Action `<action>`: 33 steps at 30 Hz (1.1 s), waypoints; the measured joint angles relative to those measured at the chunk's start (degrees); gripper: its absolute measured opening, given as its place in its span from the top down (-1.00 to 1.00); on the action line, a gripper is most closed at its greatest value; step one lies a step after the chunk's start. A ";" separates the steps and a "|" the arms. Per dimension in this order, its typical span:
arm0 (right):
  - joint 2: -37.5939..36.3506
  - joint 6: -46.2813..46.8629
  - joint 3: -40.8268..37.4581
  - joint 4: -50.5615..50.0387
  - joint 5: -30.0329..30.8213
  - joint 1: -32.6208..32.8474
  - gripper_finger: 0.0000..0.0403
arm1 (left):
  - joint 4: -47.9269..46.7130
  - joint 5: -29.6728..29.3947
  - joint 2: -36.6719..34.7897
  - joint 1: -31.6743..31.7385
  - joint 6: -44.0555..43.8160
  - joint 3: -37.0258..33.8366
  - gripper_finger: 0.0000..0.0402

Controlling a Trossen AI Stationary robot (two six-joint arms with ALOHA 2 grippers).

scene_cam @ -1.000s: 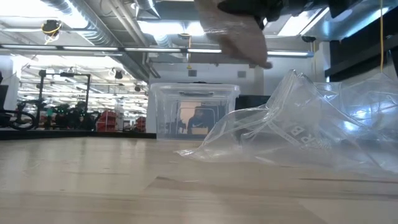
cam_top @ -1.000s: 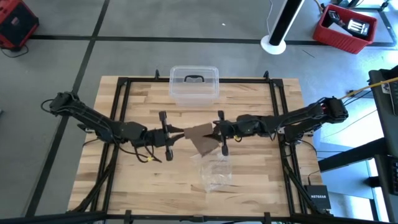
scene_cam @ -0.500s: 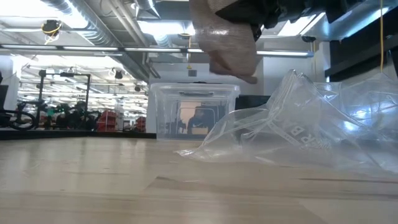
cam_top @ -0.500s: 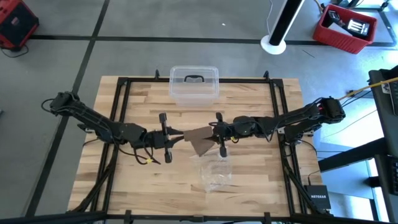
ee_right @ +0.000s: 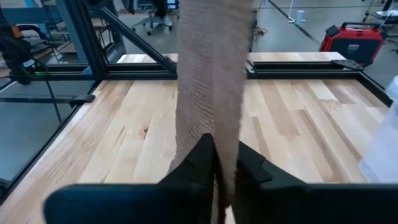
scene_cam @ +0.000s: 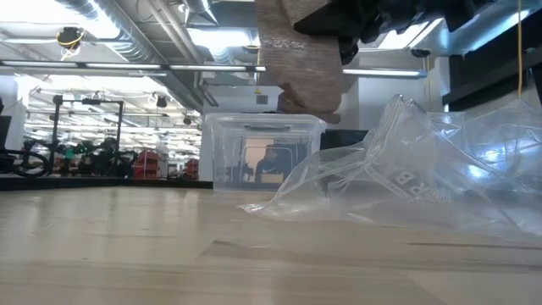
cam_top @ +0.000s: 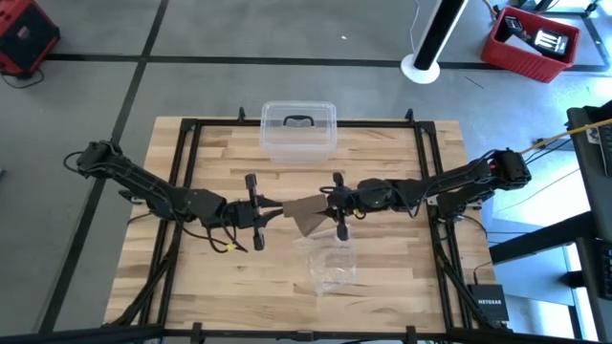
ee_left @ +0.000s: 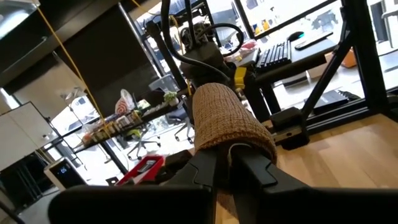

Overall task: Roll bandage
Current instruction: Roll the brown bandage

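Note:
The dull brown bandage point(cam_top: 304, 213) hangs in the air over the table's middle, between my two grippers. My left gripper point(cam_top: 277, 206) comes from the left and is shut on one end; my right gripper point(cam_top: 325, 203) comes from the right and is starting to open on the other part. In the low view the bandage point(scene_cam: 301, 59) droops as a wide fold below the dark right gripper point(scene_cam: 356, 17), clear of the table. In the left wrist view it shows as a curved, rolled-over band point(ee_left: 227, 118). In the right wrist view it shows as a flat strip point(ee_right: 211, 68). My left gripper pinches the bandage's curled end point(ee_left: 231, 148) between its two fingers, which lie about level and come from the table's left. The bandage is lifted clear and bends over the fingertips. My right gripper has the strip point(ee_right: 219, 134) between its two fingers, level, from the table's right. The strip runs away from the fingertips toward the left gripper and sags, clear of the table.
A crinkled clear plastic bag point(cam_top: 330, 266) lies on the table just near of the grippers and fills the right of the low view point(scene_cam: 406, 182). A clear plastic box with a dark handle point(cam_top: 298, 129) stands at the far edge. A black frame point(cam_top: 191, 153) borders the wooden tabletop.
My right gripper has moved down a little. The bandage between them has gone slacker, and its fold hangs lower and farther left in the low view. My left gripper stays shut on it; my right gripper is starting to open.

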 joint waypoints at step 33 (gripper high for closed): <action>-16.25 -8.08 0.00 -22.46 5.17 -0.13 -0.31 | 0.00 -0.02 0.00 0.00 -1.11 -0.02 0.91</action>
